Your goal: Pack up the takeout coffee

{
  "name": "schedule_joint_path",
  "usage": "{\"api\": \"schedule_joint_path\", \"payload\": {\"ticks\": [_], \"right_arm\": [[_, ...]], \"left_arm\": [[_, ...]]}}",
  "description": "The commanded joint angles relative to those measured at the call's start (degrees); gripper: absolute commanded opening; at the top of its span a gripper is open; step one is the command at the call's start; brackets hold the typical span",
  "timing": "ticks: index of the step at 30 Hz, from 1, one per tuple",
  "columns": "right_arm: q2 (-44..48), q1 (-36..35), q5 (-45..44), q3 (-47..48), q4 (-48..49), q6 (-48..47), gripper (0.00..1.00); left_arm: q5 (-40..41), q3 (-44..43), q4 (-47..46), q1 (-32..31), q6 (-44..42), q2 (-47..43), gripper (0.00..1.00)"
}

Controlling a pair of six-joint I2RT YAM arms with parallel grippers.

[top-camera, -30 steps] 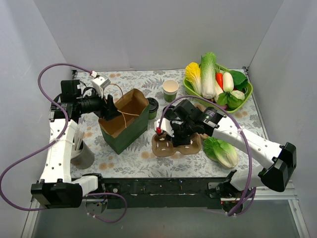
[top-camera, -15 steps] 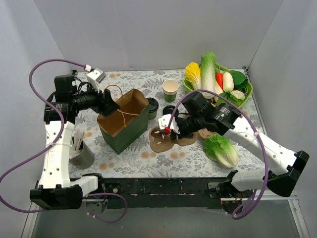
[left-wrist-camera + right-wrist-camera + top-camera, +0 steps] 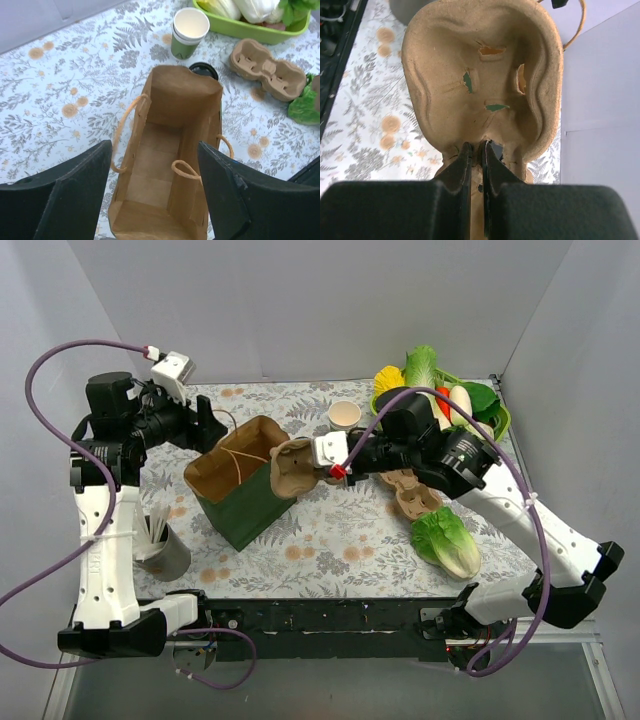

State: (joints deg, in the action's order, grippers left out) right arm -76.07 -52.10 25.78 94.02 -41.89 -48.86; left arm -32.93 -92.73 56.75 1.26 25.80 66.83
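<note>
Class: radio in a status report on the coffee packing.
Left end effector open over paper bag. Right end effector shut on pulp cup tray at bag's rim. Coffee cup lidded, not yet bagged.

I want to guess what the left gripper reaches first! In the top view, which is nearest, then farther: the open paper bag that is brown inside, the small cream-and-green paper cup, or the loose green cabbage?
1. The open paper bag: right beside the left gripper.
2. The small cream-and-green paper cup: back middle of the table.
3. The loose green cabbage: far right, near the front edge.
</note>
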Motion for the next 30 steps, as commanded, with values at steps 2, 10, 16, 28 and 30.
{"api": "schedule_joint_path", "payload": {"ticks": [2,10,16,28,30], "right_arm": [[-4.34,0.50,0.24,2.75,15.15,5.34,0.01],[-14.36,4.19,3.22,12.23,26.59,19.58,0.01],[-19.28,5.42,3.49,16.72,37.55,26.44,0.01],[-31.50,5.34,15.96,23.14,42.34,41.92,0.01],[-33.17,5.34,18.42,23.23,39.98,43.14,0.01]], "left_arm": [[2.16,-5.79,-3.65,-0.20,4.94,-1.87,0.80],[25.45,-6.15,-6.66,-0.20,1.29,-2.31,0.83],[23.61,2.53,0.74,-0.20,0.12,-3.63,0.81],[21.16,13.17,-0.68,-0.20,3.03,-5.22,0.64],[18.44,14.24,-1.12,-0.20,2.85,-4.87,0.60]]}}
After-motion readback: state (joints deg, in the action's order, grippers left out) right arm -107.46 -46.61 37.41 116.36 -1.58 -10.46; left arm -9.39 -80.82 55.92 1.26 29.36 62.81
